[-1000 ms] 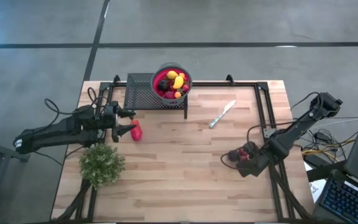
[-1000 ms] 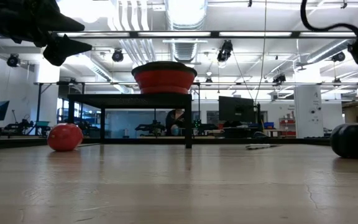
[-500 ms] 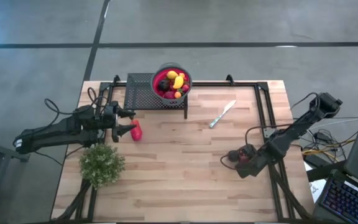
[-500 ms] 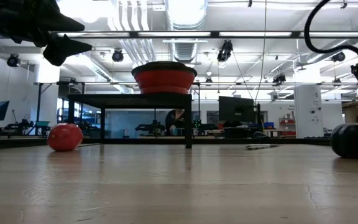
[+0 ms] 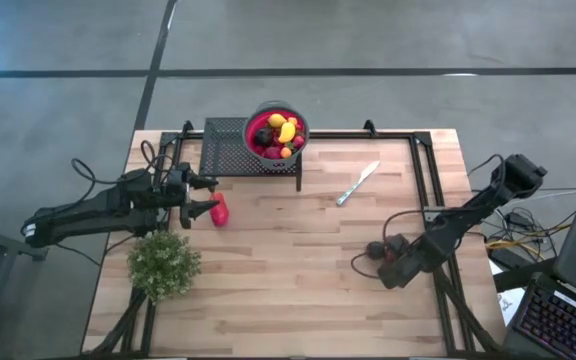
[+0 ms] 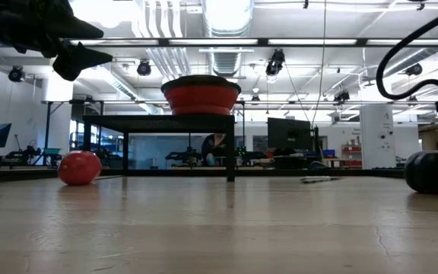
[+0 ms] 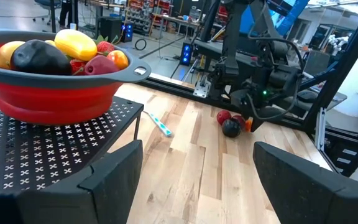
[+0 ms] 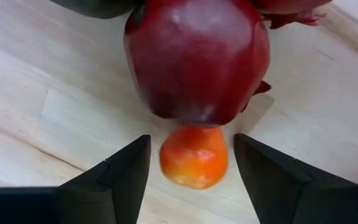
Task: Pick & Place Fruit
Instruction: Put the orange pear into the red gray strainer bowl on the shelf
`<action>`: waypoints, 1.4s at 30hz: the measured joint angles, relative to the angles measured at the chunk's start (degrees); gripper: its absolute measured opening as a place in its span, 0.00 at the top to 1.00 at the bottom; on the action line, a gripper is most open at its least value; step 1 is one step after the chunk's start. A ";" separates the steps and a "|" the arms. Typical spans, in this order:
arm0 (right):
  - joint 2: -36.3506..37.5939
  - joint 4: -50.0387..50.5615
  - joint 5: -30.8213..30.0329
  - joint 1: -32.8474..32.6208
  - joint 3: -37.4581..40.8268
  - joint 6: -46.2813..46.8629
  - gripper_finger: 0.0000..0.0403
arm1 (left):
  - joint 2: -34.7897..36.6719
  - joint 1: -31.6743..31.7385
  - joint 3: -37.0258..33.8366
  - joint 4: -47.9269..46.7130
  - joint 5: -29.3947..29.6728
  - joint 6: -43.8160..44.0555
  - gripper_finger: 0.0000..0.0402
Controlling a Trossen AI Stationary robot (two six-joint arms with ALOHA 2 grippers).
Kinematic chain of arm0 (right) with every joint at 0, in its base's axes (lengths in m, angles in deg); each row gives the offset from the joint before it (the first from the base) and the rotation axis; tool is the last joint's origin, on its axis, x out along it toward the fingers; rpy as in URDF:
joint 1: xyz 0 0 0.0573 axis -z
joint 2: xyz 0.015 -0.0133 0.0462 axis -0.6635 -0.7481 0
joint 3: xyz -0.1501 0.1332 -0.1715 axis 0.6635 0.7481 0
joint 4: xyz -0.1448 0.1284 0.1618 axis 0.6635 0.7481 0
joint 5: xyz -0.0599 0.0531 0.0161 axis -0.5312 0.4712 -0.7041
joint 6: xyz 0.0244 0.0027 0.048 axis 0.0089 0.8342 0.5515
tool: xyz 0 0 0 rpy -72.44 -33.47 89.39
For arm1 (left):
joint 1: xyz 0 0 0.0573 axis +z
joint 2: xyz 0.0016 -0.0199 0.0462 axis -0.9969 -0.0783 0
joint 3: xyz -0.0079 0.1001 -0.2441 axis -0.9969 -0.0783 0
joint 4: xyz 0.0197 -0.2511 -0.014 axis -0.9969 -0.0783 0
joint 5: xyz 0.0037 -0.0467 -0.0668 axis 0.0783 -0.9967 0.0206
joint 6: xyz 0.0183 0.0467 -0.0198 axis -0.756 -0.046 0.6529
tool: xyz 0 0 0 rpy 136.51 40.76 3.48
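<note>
Low on the right of the high view, a few small fruits [image 5: 386,249] lie close together on the wooden table [image 5: 288,270]. Up close in the right wrist view, a little orange fruit [image 8: 194,157] sits between the two dark fingers [image 8: 109,180], and a big dark red fruit [image 8: 196,59] sits right behind it, touching it. The right gripper [image 5: 392,262] is open around the orange one and is not squeezing it. I think the job now is to grab that orange fruit. To do it well, the claw should go down low, keep the orange one in the middle, and close gently so the red one does not roll away. At the top middle of the high view, the red bowl [image 5: 276,133] sits on a black rack [image 5: 230,146] and is full of fruit. On the left side, the left gripper [image 5: 204,196] waits open, near one larger red piece [image 5: 220,210].
</note>
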 joint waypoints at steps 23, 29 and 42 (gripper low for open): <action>-1.31 0.51 0.65 -0.04 -2.19 -2.55 0.66 | 0.02 0.00 -0.02 0.00 0.00 -0.01 0.22; -1.09 -1.45 3.03 0.02 -2.19 -3.05 0.63 | 0.00 -0.01 -0.01 0.00 0.00 -0.02 0.22; 0.83 -25.02 0.13 3.62 -2.30 -15.85 0.64 | 0.00 -0.01 -0.01 0.00 0.00 -0.01 0.22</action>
